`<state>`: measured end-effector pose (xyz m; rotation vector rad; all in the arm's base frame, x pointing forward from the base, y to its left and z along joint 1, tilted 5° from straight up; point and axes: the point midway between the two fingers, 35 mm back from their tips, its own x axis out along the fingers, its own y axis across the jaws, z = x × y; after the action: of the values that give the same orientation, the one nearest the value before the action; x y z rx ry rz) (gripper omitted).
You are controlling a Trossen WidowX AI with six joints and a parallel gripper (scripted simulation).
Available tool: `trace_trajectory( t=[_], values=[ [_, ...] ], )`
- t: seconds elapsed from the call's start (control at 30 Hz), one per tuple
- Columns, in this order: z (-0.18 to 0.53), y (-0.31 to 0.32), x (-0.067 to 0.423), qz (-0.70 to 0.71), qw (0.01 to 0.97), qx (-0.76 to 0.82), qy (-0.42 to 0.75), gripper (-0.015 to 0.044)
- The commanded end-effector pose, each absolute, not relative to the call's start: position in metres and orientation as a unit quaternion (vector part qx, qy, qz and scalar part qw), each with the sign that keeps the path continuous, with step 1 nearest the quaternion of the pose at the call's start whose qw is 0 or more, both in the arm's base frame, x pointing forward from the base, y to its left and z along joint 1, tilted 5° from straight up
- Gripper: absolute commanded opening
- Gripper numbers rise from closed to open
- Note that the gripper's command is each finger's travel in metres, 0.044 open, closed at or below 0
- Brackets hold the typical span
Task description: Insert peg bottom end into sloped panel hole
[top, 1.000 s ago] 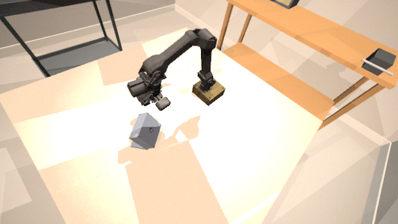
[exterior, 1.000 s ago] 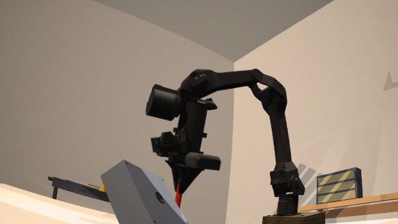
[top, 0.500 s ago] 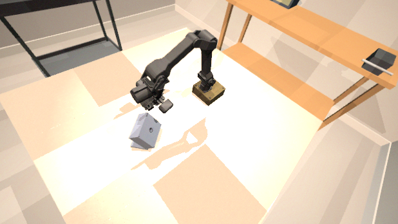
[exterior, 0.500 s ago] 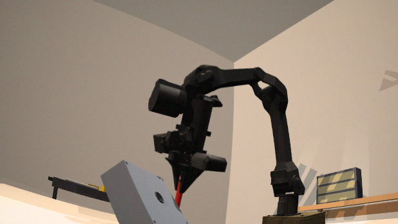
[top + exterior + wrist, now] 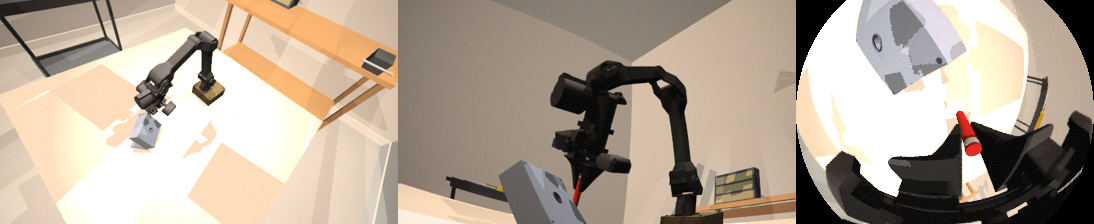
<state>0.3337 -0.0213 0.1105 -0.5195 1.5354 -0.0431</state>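
Note:
My gripper (image 5: 153, 111) (image 5: 582, 184) (image 5: 964, 125) is shut on a thin red peg (image 5: 577, 192) (image 5: 966, 132), which sticks out below the fingers, tip down. The peg is hidden by the gripper in the top view. The grey sloped panel (image 5: 142, 136) (image 5: 533, 193) (image 5: 912, 26) stands on the table just below and in front of the gripper. Its small round hole (image 5: 151, 129) (image 5: 557, 197) (image 5: 877, 42) is empty. The peg's tip hangs close to the panel's upper edge, apart from the hole. In the wrist view the hole lies up and to the left of the tip.
The arm's brown base block (image 5: 208, 91) (image 5: 692, 219) stands behind the panel. An orange shelf unit (image 5: 309, 29) with a dark tray (image 5: 378, 61) runs along the right. A black rack (image 5: 64, 55) is at the far left. A drawer box (image 5: 736, 185) sits on the shelf.

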Motion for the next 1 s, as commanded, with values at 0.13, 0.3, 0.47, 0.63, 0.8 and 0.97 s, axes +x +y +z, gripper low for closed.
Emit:
trace_trajectory(
  t=[0.13,0.3,0.47,0.63,0.8,0.97],
  values=[
    [0.112,-0.012,0.335,-0.008,0.680,-0.269,0.682,0.0000],
    [0.112,-0.007,0.337,-0.001,0.676,-0.290,0.677,0.0000],
    [0.113,-0.001,0.338,0.005,0.672,-0.310,0.673,0.0000],
    [0.114,0.005,0.339,0.011,0.667,-0.330,0.668,0.0000],
    [0.115,0.011,0.340,0.016,0.662,-0.350,0.663,0.0000],
    [0.117,0.017,0.340,0.022,0.657,-0.369,0.657,0.0000]
  ],
)
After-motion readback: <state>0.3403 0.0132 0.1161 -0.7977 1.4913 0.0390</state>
